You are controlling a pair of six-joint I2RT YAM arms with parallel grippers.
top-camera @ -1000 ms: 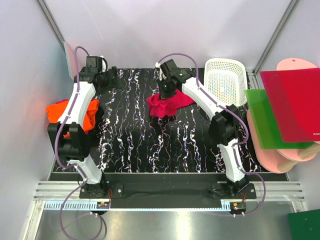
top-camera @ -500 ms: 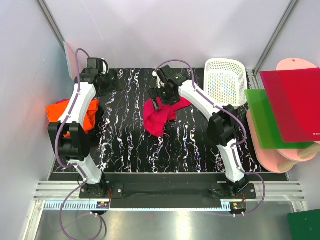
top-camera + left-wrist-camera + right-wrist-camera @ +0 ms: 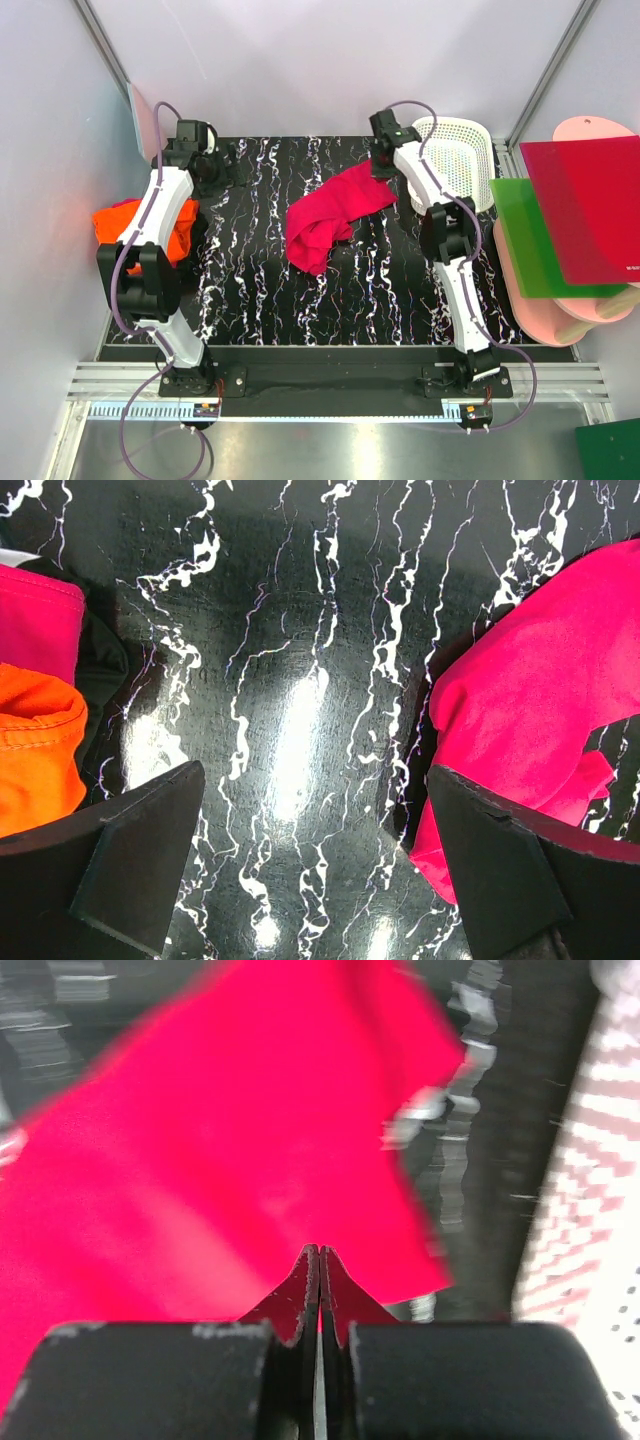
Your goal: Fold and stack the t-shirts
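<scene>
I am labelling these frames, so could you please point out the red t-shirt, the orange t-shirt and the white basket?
red t-shirt (image 3: 330, 215), top view, middle of the cloth
orange t-shirt (image 3: 108, 228), top view, its left side
white basket (image 3: 455, 121), top view, far rim

We see that the left arm (image 3: 150, 215) and the right arm (image 3: 445, 250) match: smooth white shells over the long links, chunky black housings at the joints, and a thin lilac-grey cable (image 3: 158, 104) looping from each wrist down to a black base (image 3: 190, 380). The left jaws are matte black, their fingers (image 3: 130, 870) broad wedges with bevelled edges. The fingers (image 3: 296, 1305) of the right jaws are dark too, tapering to thin tips, with pale scuffs along the black block behind them.
</scene>
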